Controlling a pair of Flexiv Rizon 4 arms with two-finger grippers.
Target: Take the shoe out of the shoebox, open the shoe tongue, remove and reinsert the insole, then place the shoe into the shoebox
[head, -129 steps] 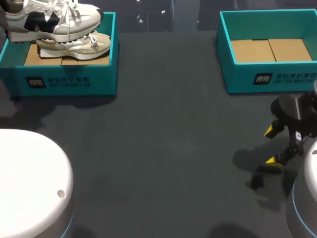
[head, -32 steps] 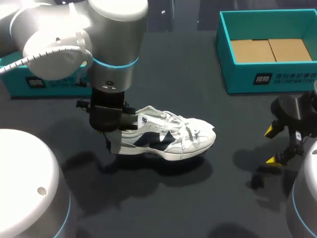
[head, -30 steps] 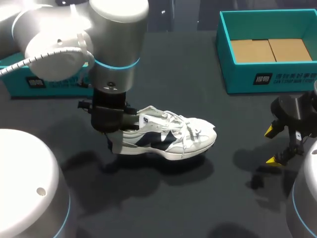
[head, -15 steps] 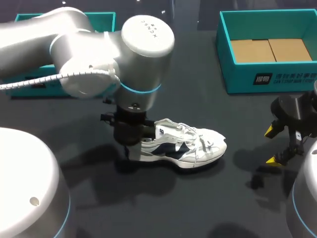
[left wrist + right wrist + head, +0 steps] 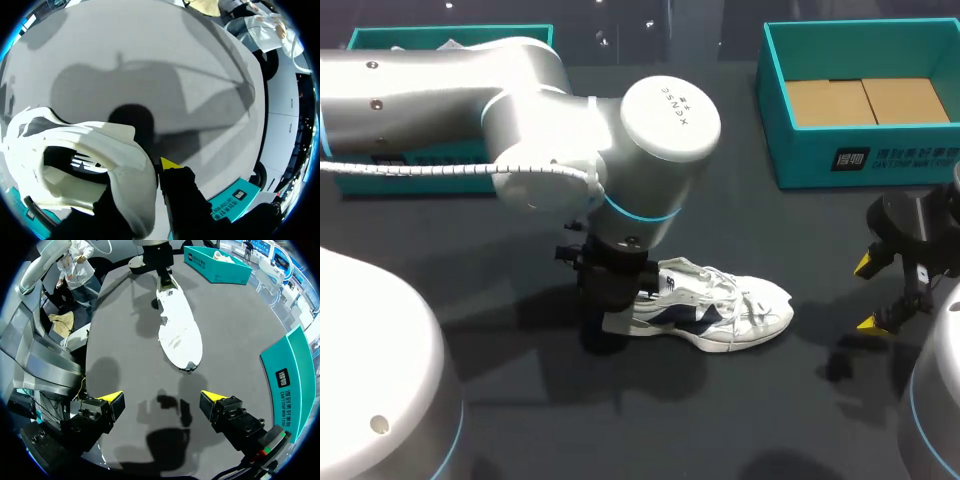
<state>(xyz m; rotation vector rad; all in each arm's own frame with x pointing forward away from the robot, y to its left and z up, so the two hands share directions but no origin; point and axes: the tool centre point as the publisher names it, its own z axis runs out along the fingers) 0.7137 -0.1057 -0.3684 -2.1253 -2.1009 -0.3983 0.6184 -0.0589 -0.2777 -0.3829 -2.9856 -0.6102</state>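
Note:
A white shoe (image 5: 720, 312) with dark navy side marks sits sole-down on the dark table, toe pointing right. My left gripper (image 5: 611, 300) is shut on the shoe's heel collar. In the left wrist view the heel (image 5: 115, 165) fills the space between the fingers, and only one yellow fingertip (image 5: 169, 163) shows. My right gripper (image 5: 875, 295) hangs open near the table's right edge, well clear of the toe. From the right wrist the shoe (image 5: 180, 332) lies ahead of the open right gripper (image 5: 162, 400), toe nearest.
A teal shoebox (image 5: 775, 110) with a bare cardboard floor stands at the back right. A second teal shoebox (image 5: 380, 38) stands at the back left, mostly hidden behind my left arm (image 5: 520, 110). Both boxes (image 5: 215, 265) (image 5: 292, 380) show in the right wrist view.
My left arm has carried the shoe from the back-left box out to the table's middle, then rightward and toward the front. The right arm has stayed put.

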